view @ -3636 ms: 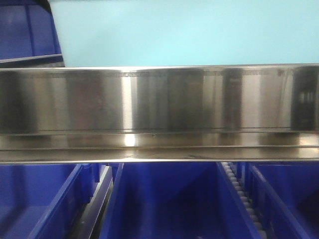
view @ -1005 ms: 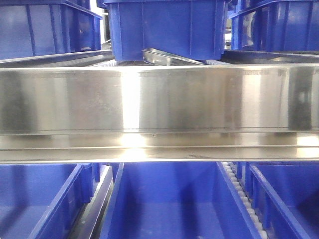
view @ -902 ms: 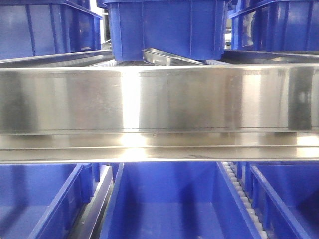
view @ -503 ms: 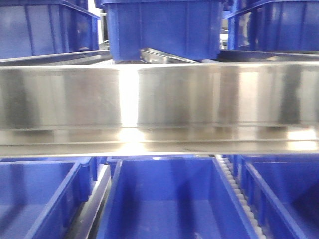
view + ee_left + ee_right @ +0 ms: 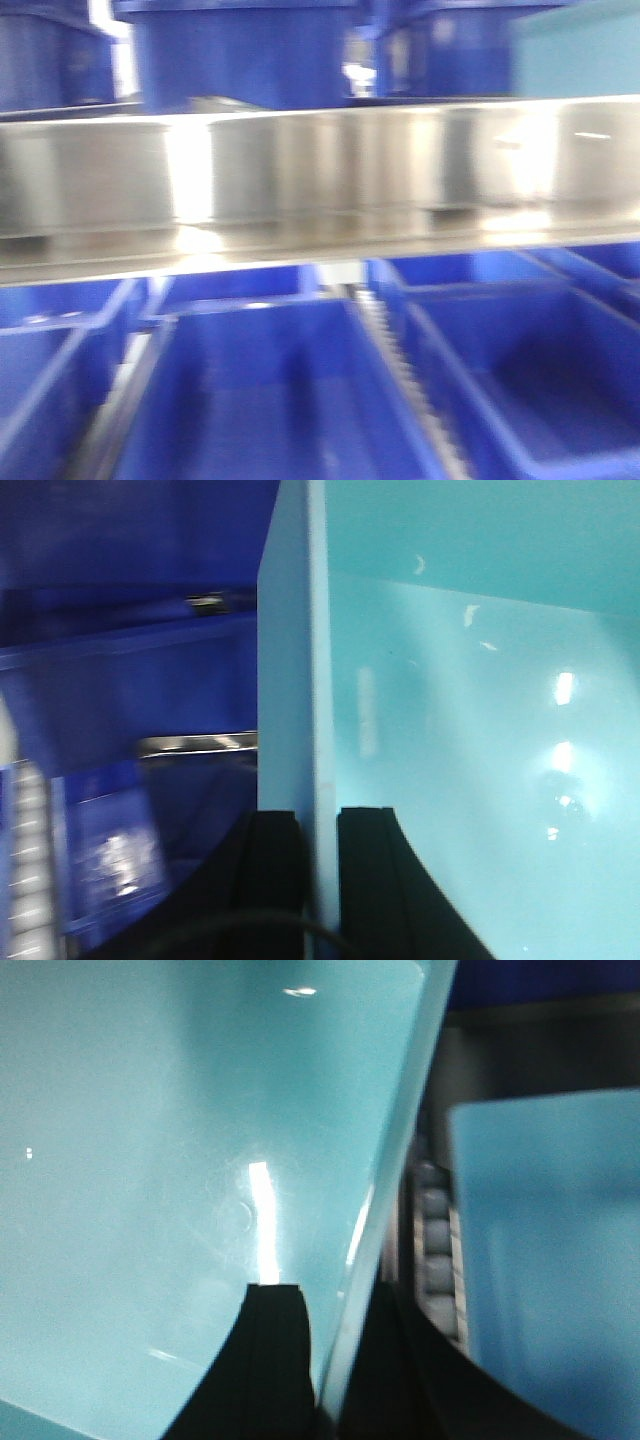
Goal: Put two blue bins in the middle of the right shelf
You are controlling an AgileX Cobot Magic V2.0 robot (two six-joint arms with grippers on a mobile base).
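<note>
Both wrist views look into one pale sky-blue bin [image 5: 470, 730]. My left gripper [image 5: 320, 830] is shut on its side wall, one black finger [image 5: 275, 880] outside and one inside. My right gripper [image 5: 330, 1360] is shut on the opposite wall of this bin [image 5: 150, 1160], with one finger [image 5: 275, 1360] inside it. A second pale blue bin [image 5: 550, 1250] sits just to the right, beyond a roller track [image 5: 438, 1250]. The blurred front view has a pale blue bin [image 5: 580, 50] at the upper right, above the steel shelf beam; which bin it is I cannot tell.
A steel shelf beam [image 5: 320, 170] crosses the front view. Dark royal-blue crates [image 5: 250, 60] stand on the level above it and open ones [image 5: 260, 400] lie below, split by a roller track [image 5: 400, 370]. Dark blue crates [image 5: 130, 680] lie left of the held bin.
The front view has swung: the beam and crates have slid left and blurred. A pale blue bin now shows at the upper right, where dark crates stood before.
</note>
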